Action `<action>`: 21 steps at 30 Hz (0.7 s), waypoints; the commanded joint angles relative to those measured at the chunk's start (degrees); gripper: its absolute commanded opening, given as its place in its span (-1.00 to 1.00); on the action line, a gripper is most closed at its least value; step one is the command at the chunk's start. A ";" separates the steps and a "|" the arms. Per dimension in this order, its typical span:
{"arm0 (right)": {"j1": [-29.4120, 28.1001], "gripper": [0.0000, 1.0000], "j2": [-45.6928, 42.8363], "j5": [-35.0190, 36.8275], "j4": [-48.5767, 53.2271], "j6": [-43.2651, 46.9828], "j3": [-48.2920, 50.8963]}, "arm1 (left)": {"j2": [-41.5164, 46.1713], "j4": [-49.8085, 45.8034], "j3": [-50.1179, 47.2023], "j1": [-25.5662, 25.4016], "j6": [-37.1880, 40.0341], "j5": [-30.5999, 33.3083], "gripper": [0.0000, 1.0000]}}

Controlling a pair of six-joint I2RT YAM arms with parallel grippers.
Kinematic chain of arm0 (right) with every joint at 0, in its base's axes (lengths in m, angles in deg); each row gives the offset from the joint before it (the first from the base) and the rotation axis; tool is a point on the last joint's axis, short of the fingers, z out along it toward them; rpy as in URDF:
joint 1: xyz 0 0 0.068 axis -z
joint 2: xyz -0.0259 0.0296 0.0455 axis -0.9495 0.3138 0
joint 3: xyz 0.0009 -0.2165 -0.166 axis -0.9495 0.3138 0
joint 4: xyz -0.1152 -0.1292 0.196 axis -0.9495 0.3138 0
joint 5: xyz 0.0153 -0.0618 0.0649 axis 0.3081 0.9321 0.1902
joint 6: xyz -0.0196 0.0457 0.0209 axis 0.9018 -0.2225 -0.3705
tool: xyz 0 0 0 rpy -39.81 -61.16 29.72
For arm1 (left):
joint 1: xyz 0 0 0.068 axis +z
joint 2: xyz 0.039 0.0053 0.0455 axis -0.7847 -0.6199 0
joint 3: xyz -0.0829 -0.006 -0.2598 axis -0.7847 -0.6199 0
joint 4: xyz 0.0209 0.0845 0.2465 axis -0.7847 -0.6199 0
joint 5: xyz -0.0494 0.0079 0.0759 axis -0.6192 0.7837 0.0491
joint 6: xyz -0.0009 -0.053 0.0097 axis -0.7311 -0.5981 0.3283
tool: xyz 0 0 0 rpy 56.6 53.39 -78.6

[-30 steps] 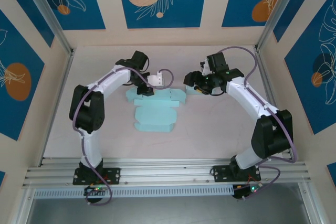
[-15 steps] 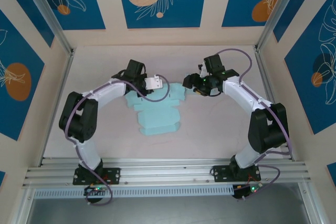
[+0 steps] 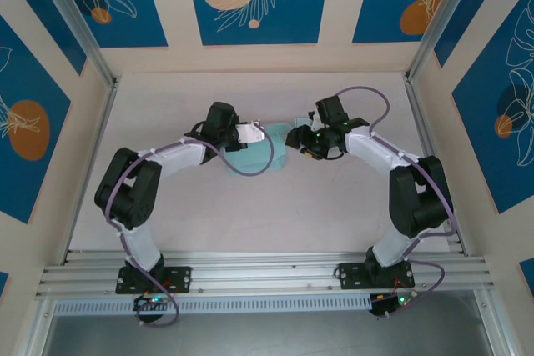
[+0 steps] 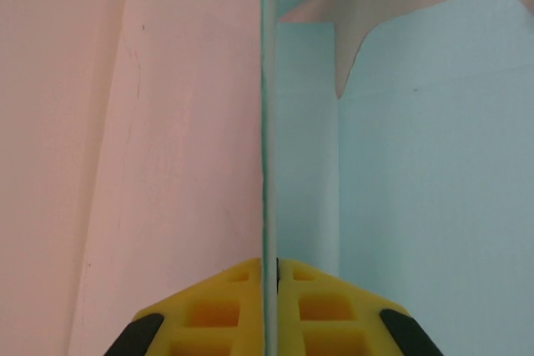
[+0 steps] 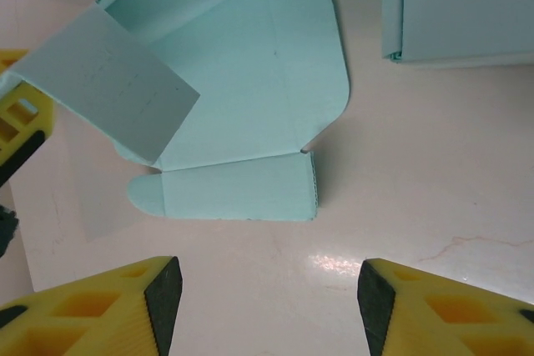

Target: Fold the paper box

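- The paper box [image 3: 259, 156], a pale teal cut sheet, sat near the middle of the table [image 3: 183, 223], between the two wrists and partly hidden under the left one.
- The left gripper [image 4: 269, 310] was clamped on the box. In its wrist view the two yellow fingers [image 4: 213, 316] met on a thin panel edge that stood upright and ran straight away from the camera.
- To the right of that raised edge more of the teal sheet spread out, with a curved cut-out at the top showing pinkish table beyond. To the left was bare table.
- The right gripper [image 5: 267, 310] hung over the table just beside the box. Its finger pads [image 5: 92, 306] stood well apart, with nothing between them but the table surface.
- The right wrist view showed a broad panel of the box with a rounded corner, and a narrow tab [image 5: 234, 196] with a rounded end lying flat on the table at the panel's near edge.
- A greyer flap [image 5: 108, 81] tilted up over the left side of that panel. A yellow finger of the other gripper showed at the left edge of this view, close against the flap — whether it touched the flap there could not be told.
- At the upper right of the same view lay a separate folded teal box — apart from the tab, with bare table between them.
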 commanded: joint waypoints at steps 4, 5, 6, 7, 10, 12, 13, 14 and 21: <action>-0.64 0.19 -2.45 1.05 3.20 0.11 1.06 | 0.04 -31.57 13.74 2.16 2.14 -10.01 -0.85; -0.76 0.18 -3.29 1.01 3.19 0.04 1.75 | -0.22 -36.11 15.93 2.38 2.12 -11.20 -0.85; -0.98 0.17 -4.40 0.74 3.11 -0.07 2.75 | -0.55 -40.07 18.34 2.98 1.86 -12.81 -0.85; -1.15 0.17 -5.50 0.27 2.57 -0.04 3.87 | -0.81 -42.71 20.10 3.53 1.68 -14.63 -0.86; -1.61 0.17 -10.23 -1.94 -1.77 -0.24 9.49 | -2.27 -49.42 24.64 5.33 1.36 -19.93 -0.87; -1.84 0.17 -13.44 -2.83 -6.74 -0.24 14.36 | -3.72 -52.96 26.76 5.98 2.03 -22.04 -0.89; -1.86 0.19 -14.49 -3.25 -9.03 -0.54 16.48 | -4.52 -54.47 27.79 6.18 2.22 -23.05 -0.89; -1.86 0.22 -15.42 -4.07 -12.14 -0.90 18.78 | -5.71 -56.61 29.17 6.42 2.53 -24.45 -0.90; -3.46 0.26 -10.49 -2.64 -24.61 -2.43 23.26 | -13.51 -67.92 37.20 7.73 4.72 -32.63 -0.91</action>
